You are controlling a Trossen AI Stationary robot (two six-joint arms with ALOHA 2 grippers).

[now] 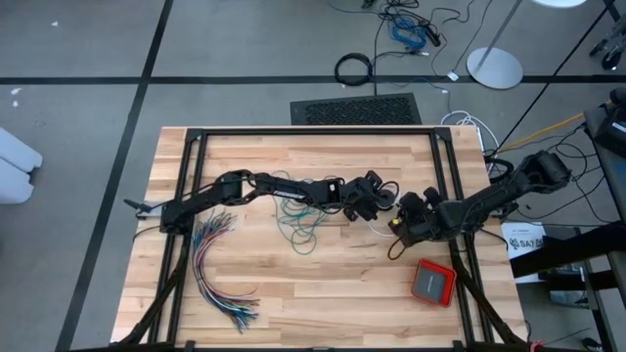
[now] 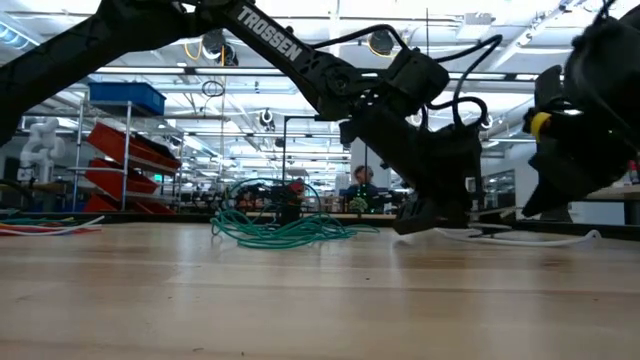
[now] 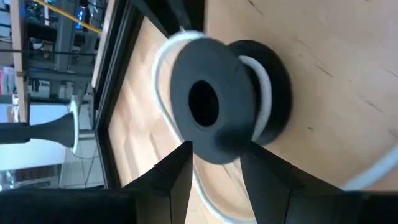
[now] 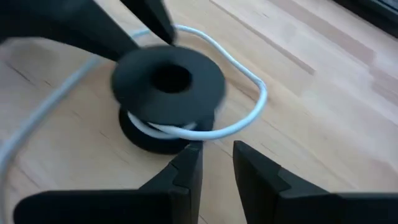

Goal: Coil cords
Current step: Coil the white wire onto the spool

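Closest in the left wrist view are the two dark fingers of the left end effector (image 3: 214,155). They stand apart on either side of the lower rim of a black spool (image 3: 205,102), and no firm pinch shows. A white cord (image 3: 163,99) runs round the spool's waist and trails off over the surface (image 3: 348,56).

In the right wrist view, the right end effector (image 4: 216,152) hangs just short of the spool. Its fingers are a little apart and hold nothing. The cord bulges out in a slack loop at about three o'clock from the spool.

From above, the right end effector sits at about four o'clock from the left one, and the two are close together. The teal-green cord (image 1: 301,223) lies loose at about eight o'clock from the left end effector. I can just make out the spool between the end effectors in this view.

At surface level, the teal heap shows at nine o'clock from the left end effector, well clear of it.

As I judge it, the step is winding the white cord tight. The left end effector should hold the spool steady and flat. The right should take the slack loop low, close to the waist, and draw it round evenly so it beds between the flanges. Pulling upward could tip the spool.
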